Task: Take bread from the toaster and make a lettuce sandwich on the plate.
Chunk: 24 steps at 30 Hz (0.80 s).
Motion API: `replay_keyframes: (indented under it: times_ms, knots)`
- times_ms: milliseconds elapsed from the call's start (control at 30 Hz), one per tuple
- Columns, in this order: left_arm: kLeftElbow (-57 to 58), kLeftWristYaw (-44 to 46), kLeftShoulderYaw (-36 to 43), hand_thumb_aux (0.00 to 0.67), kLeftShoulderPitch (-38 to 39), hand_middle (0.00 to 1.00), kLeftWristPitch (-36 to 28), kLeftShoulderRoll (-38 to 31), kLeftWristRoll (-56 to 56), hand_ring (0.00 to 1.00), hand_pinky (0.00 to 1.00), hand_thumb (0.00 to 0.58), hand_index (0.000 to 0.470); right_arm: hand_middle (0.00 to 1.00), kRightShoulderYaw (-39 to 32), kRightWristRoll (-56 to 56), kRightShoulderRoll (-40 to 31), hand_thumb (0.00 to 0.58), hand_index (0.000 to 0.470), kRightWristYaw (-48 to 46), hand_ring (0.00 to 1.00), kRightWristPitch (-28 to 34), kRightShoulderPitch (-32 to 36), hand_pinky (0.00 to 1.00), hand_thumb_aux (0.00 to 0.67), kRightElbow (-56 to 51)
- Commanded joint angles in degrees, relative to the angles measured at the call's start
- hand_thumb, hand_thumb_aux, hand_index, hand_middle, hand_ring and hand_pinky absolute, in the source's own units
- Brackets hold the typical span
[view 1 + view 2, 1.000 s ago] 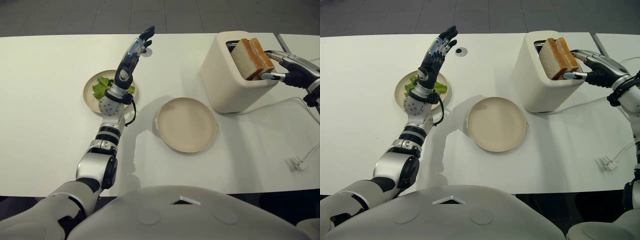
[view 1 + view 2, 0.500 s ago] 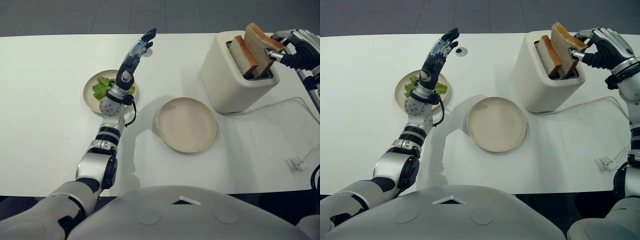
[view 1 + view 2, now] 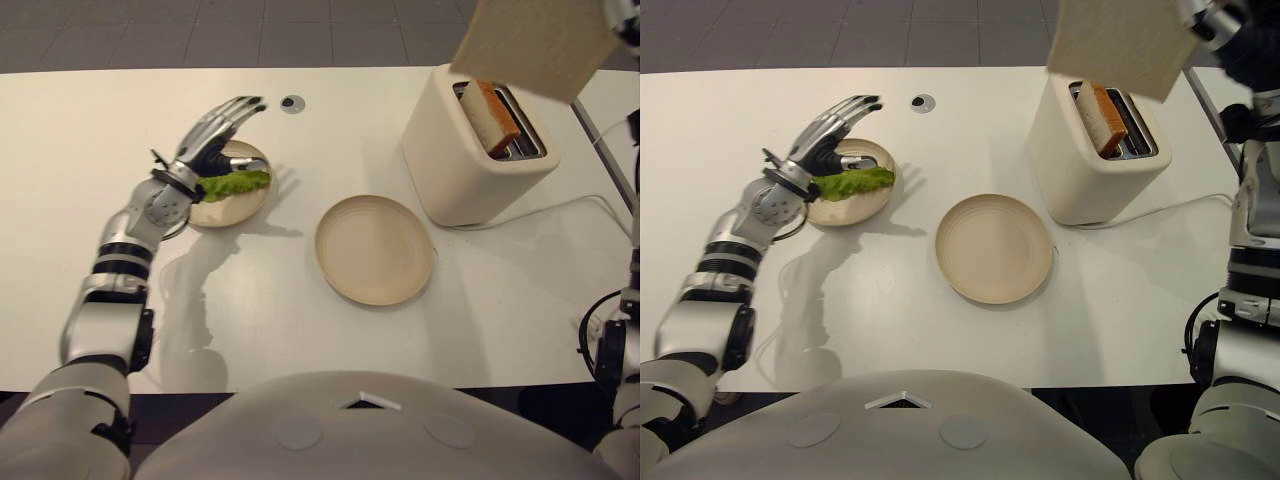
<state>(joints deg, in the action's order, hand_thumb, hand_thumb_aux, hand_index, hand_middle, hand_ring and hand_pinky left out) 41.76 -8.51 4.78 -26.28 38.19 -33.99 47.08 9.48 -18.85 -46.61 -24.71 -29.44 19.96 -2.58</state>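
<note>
The empty plate (image 3: pixel 375 250) sits at the near middle of the white table (image 3: pixel 300 320), the spot where the sandwich is to be built. Just right of the plate and a little farther back stands the toaster (image 3: pixel 470 170), with a second slice (image 3: pixel 490 115) upright in its slot. Left of the plate and about as far back, a small dish (image 3: pixel 225 207) carries a lettuce leaf (image 3: pixel 238 183), its long axis running left to right so that one end points toward the plate. The left hand (image 3: pixel 212 128) hovers over the far-left side of that dish, fingers spread and holding nothing (the thumb is close to the leaf, but no grip can be made out). Farthest from the plate, up and to the right above the toaster, the right hand (image 3: pixel 1212 18) grips a bread slice (image 3: pixel 530 40) by its right edge. The slice's broad face is turned toward the camera and hangs well clear of the slot. The coming move appears to turn on one line: the slice lies up, back and right of the plate. The right hand would therefore need to carry it down, leftward and toward the robot, tipping it flat on the way, while the left hand is the better placed of the two for the leaf
</note>
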Motion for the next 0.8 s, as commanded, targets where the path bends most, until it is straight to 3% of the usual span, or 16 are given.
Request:
replay_keyframes:
  times_ms: [33,200,333,500,533,567,600,633,667,800]
  knots:
    - [2.1,1.2,2.6,0.0,2.1,0.0,-6.9,-3.4,0.7,0.0,0.0,0.0,0.0,1.0,-5.3,-2.1,0.0,0.58,0.47,-9.2,1.0,8.9,-5.6,1.0,0.67,3.6]
    - [1.8,8.0,4.4,0.0,4.1,0.0,-11.2,-4.0,-3.7,0.0,0.0,0.0,0.0,1.0,-17.6,9.3,2.9,0.58,0.47,-17.9,1.0,10.5,-10.4,1.0,0.67,0.1]
    - [3.2,9.3,6.6,0.0,3.2,0.0,-13.1,-3.5,-4.8,0.0,0.0,0.0,0.0,1.0,-24.1,24.3,6.2,0.58,0.47,-14.1,1.0,8.7,-7.9,1.0,0.67,-10.7]
    - [4.2,9.4,8.9,0.0,2.4,0.0,-12.6,-3.9,-5.4,0.0,0.0,0.0,0.0,1.0,-26.9,33.4,12.1,0.58,0.47,-6.6,1.0,8.9,-3.1,1.0,0.67,-22.2]
    - [4.2,9.4,9.3,0.145,2.3,0.0,-12.3,-4.0,-5.6,0.0,0.0,0.223,0.101,1.0,-27.5,34.5,13.4,0.58,0.47,-5.6,1.0,8.8,-2.4,1.0,0.67,-24.0]
    - [4.2,9.3,9.7,0.394,2.2,0.0,-12.3,-4.2,-5.6,0.0,0.0,0.482,0.276,1.0,-28.2,35.3,14.5,0.58,0.47,-5.1,1.0,8.6,-2.0,1.0,0.67,-25.4]
    - [4.2,9.1,10.0,0.439,2.1,0.0,-12.3,-4.3,-5.6,0.0,0.0,0.511,0.308,1.0,-28.8,35.8,15.6,0.58,0.47,-4.9,1.0,8.3,-1.8,1.0,0.67,-26.3]
    - [4.0,8.7,10.3,0.633,2.1,0.0,-12.3,-4.5,-5.6,0.0,0.0,0.578,0.444,1.0,-29.3,35.7,16.6,0.58,0.47,-4.8,1.0,7.9,-1.7,1.0,0.67,-26.9]
    - [3.7,8.0,10.5,0.67,2.1,0.0,-12.4,-4.7,-5.4,0.0,0.0,0.58,0.47,1.0,-29.5,35.2,17.4,0.58,0.47,-4.9,1.0,7.5,-1.6,1.0,0.67,-26.7]
    - [2.1,4.0,11.4,0.67,1.6,0.0,-12.3,-5.5,-4.2,0.0,0.0,0.58,0.47,1.0,-29.0,29.2,19.9,0.58,0.47,-8.7,1.0,6.8,-3.4,1.0,0.67,-19.5]
